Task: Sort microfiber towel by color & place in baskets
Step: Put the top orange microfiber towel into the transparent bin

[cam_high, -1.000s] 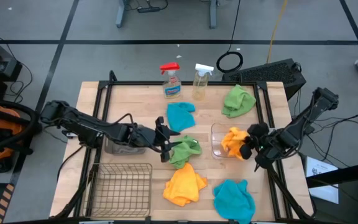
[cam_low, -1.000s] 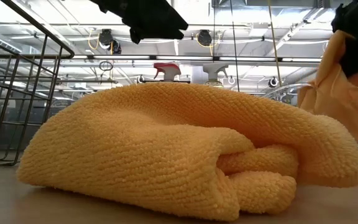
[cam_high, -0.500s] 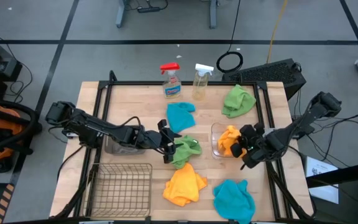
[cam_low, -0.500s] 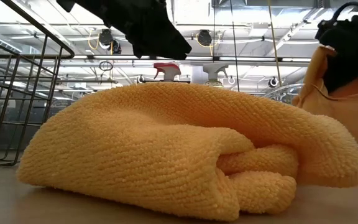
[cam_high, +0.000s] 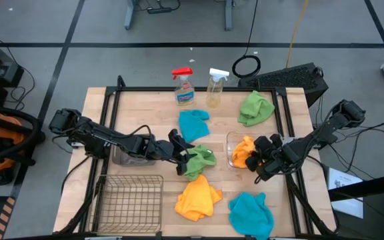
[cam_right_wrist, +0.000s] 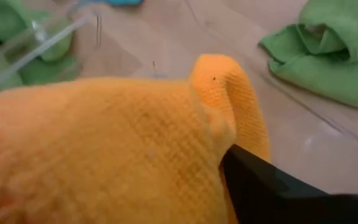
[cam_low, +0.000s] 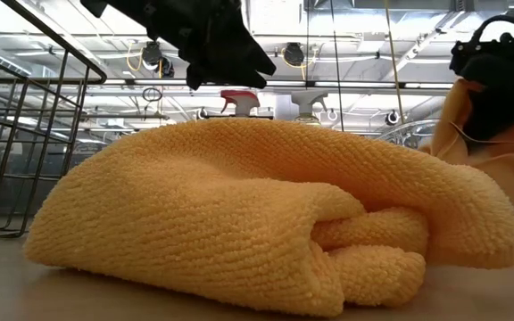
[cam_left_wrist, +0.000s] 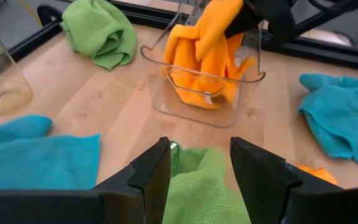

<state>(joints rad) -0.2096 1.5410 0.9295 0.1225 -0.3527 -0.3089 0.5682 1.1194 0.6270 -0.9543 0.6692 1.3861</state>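
My left gripper point(cam_high: 181, 155) is open, its fingers standing on either side of a bright green towel point(cam_left_wrist: 207, 186) at the table's middle; whether they touch it I cannot tell. My right gripper point(cam_high: 257, 160) is opening at a yellow-orange towel point(cam_high: 244, 151) at the clear tub point(cam_left_wrist: 194, 107). A second yellow-orange towel point(cam_high: 199, 197) lies near the front, with a teal one point(cam_high: 251, 212) to its right. Another teal towel point(cam_high: 193, 123) and a green one point(cam_high: 257, 107) lie farther back. The smoky grey tub point(cam_high: 127, 157) sits under my left arm. The wire basket point(cam_high: 129, 197) is front left. My right gripper is against the yellow-orange towel's bunched upper part point(cam_left_wrist: 219, 18), coming slanting down from the table's right. The towel is below the fingers, and its lower folds point(cam_left_wrist: 194, 87) lie inside the clear tub, one flap draped over the rim.
Two spray bottles point(cam_high: 184, 87) point(cam_high: 217, 87) stand at the table's far edge. A black frame runs along the tabletop's sides. Bare wood shows between the clear tub and the front teal towel.
My right gripper has moved down and a little toward the table's left, lowering the yellow-orange towel farther into the clear tub. My left gripper has come down slightly.
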